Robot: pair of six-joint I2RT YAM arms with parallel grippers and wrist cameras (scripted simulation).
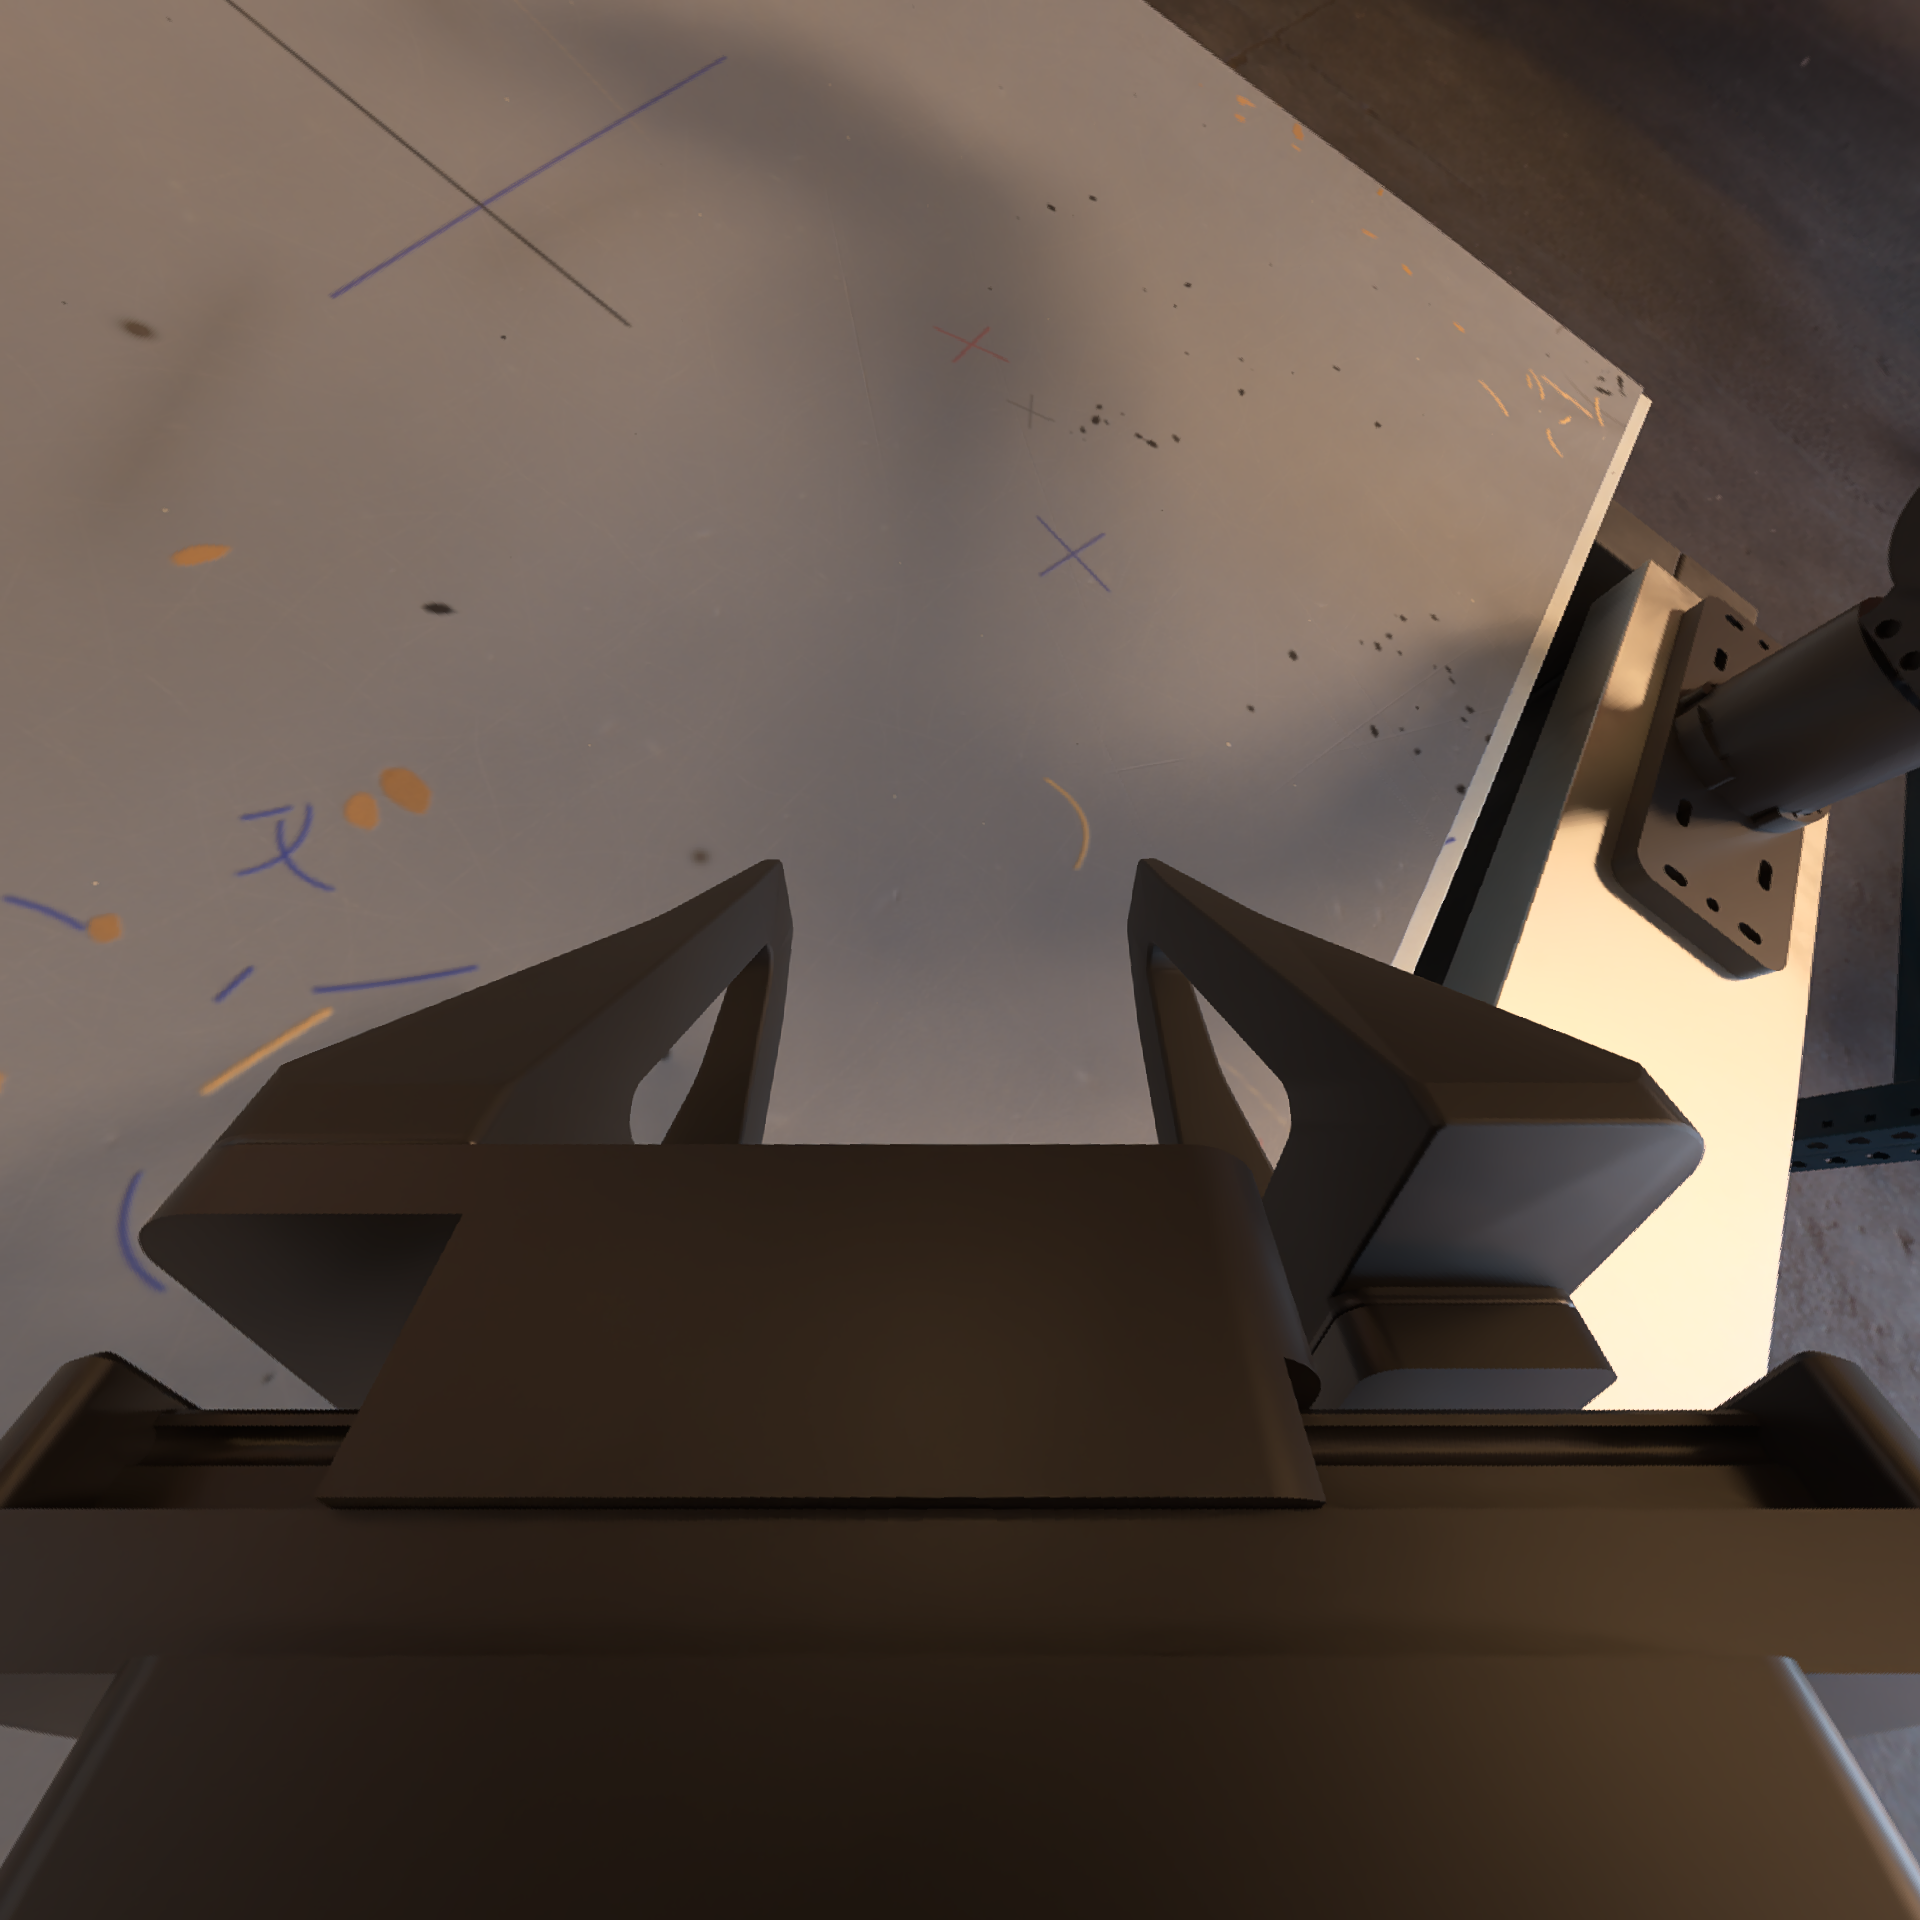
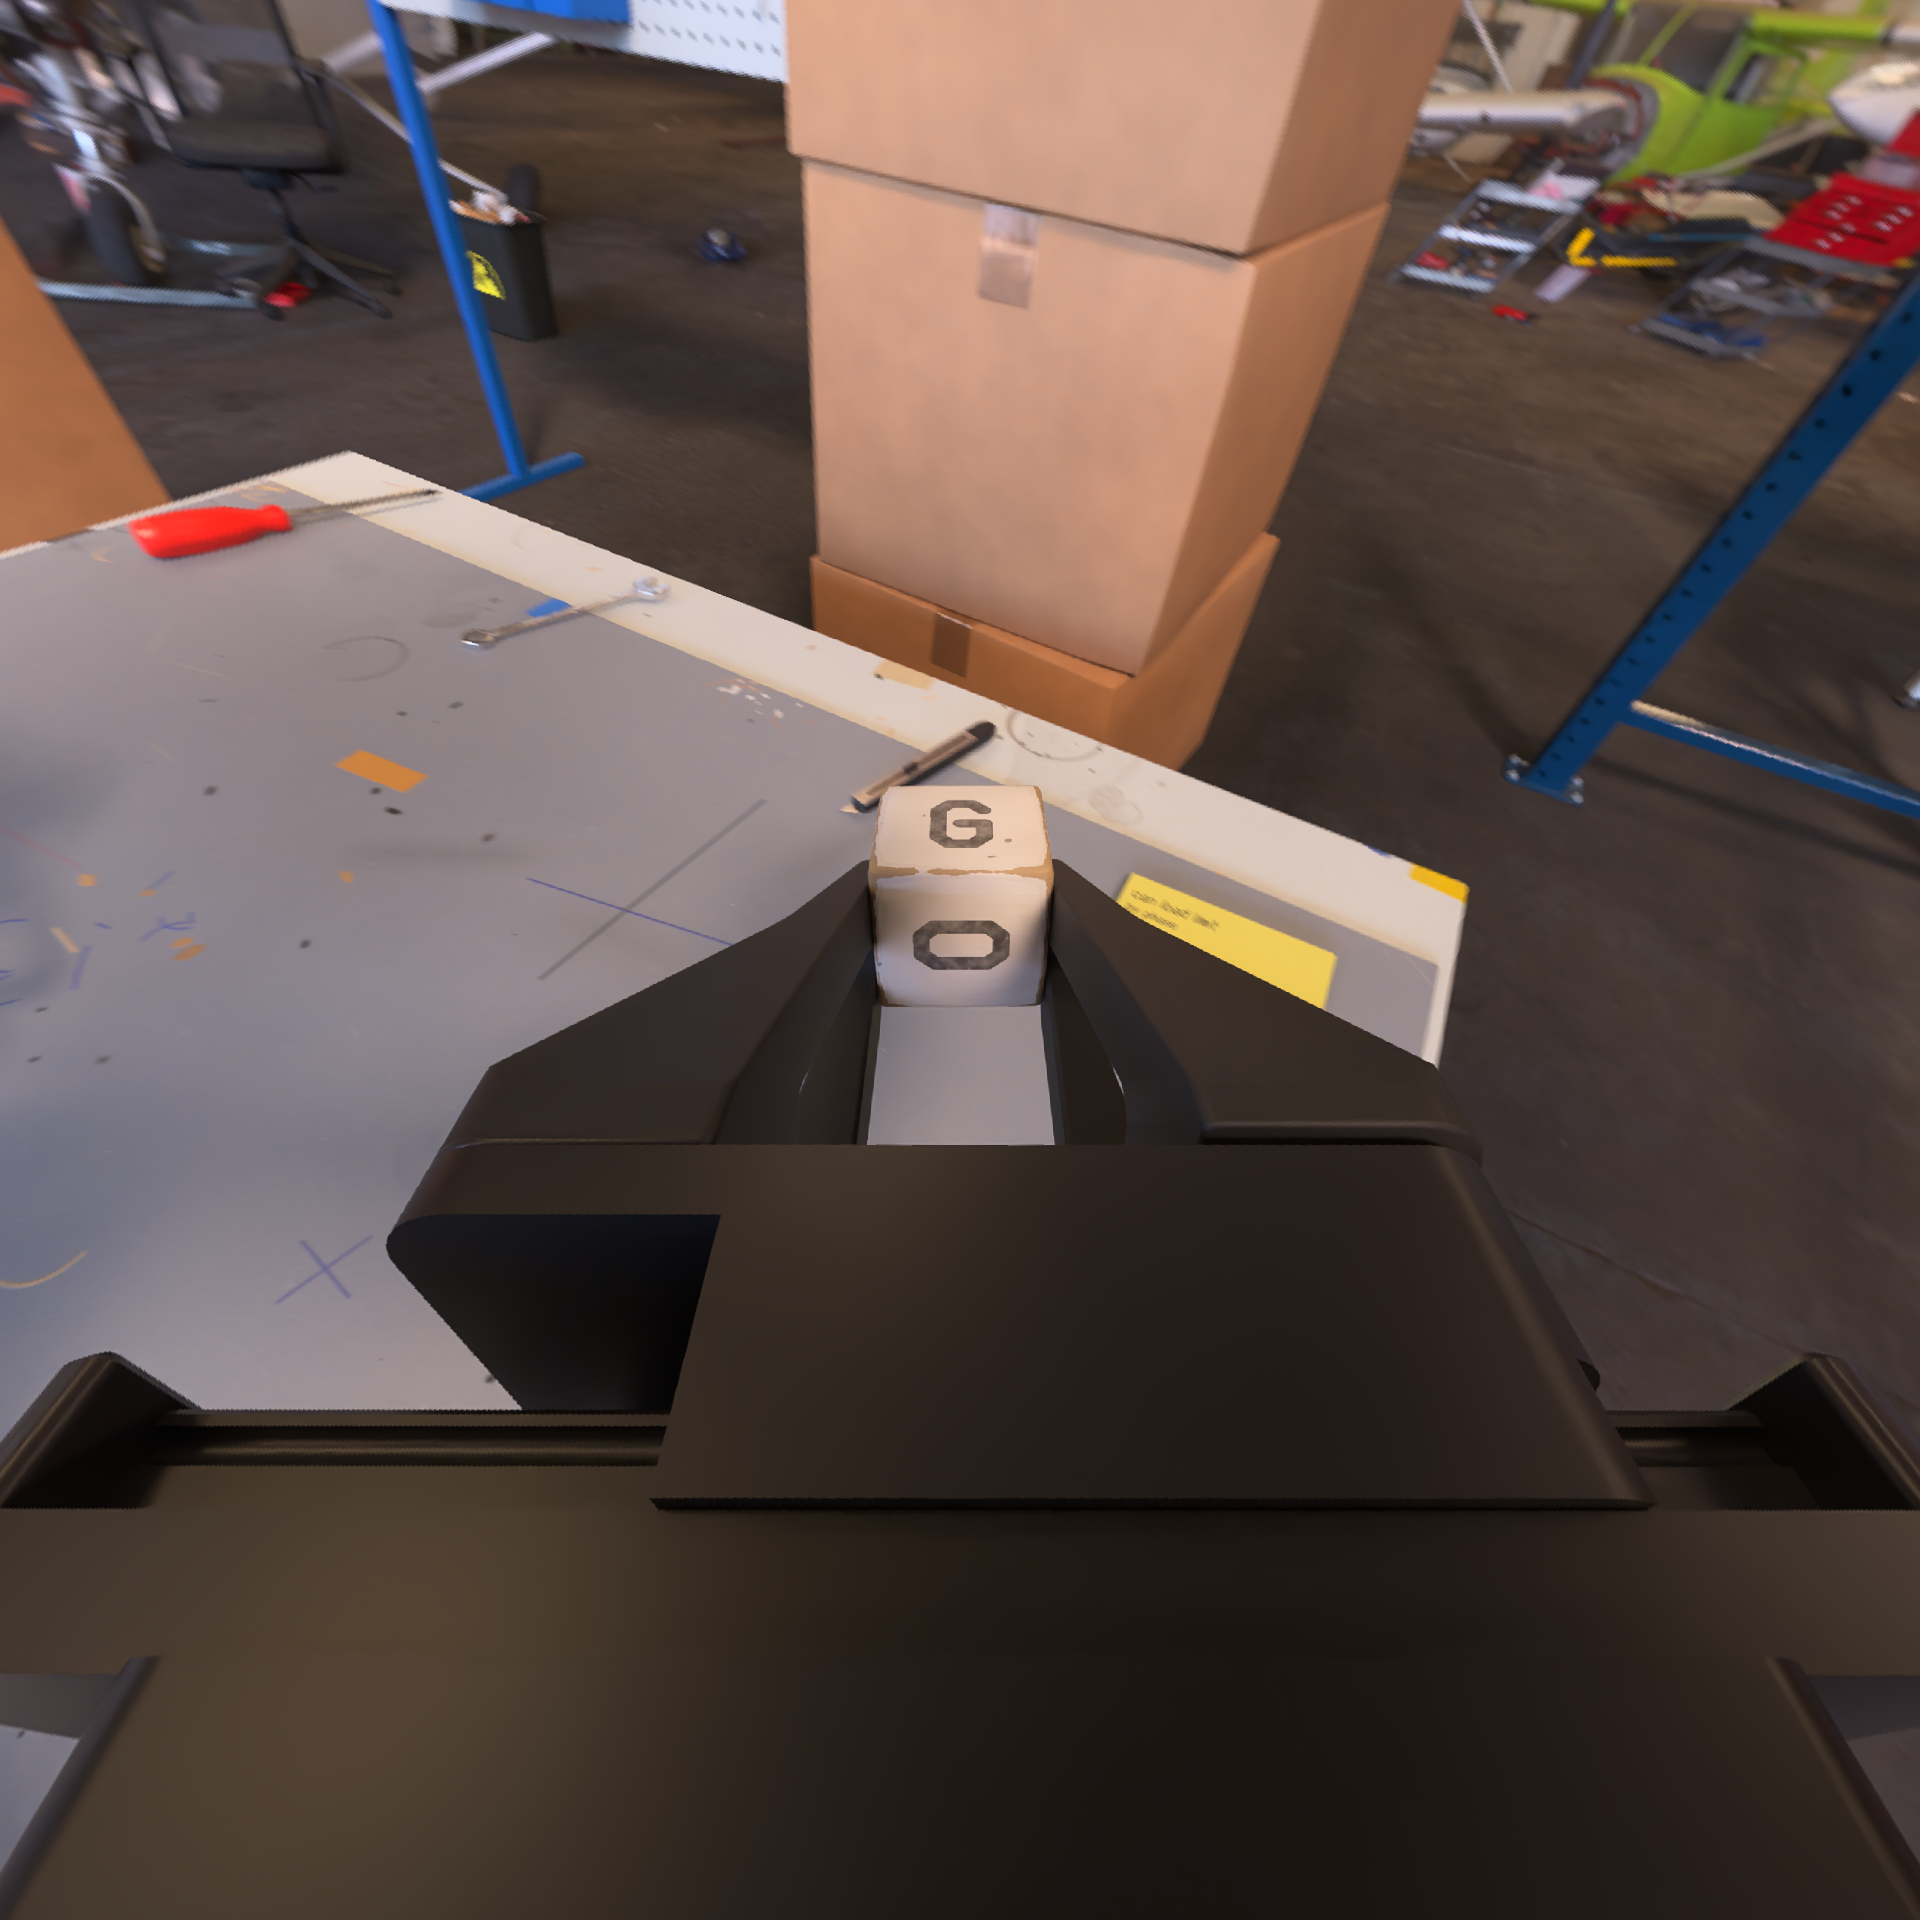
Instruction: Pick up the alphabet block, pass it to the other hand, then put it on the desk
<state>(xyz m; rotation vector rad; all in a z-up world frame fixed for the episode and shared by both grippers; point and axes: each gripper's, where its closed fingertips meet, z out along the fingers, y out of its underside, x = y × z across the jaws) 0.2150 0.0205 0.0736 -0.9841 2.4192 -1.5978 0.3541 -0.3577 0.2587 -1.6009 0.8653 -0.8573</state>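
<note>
My right gripper is shut on the alphabet block, a small white wooden cube with a dark letter on each visible face. It holds the block above the grey desk, near the desk's far right edge. My left gripper is open and empty, its two dark fingers spread over the marked grey desk. The block does not show in the left wrist view.
On the desk lie a red-handled screwdriver, a wrench, a utility knife and a yellow note. Stacked cardboard boxes stand past the desk. The other arm's base sits beyond the desk's right edge.
</note>
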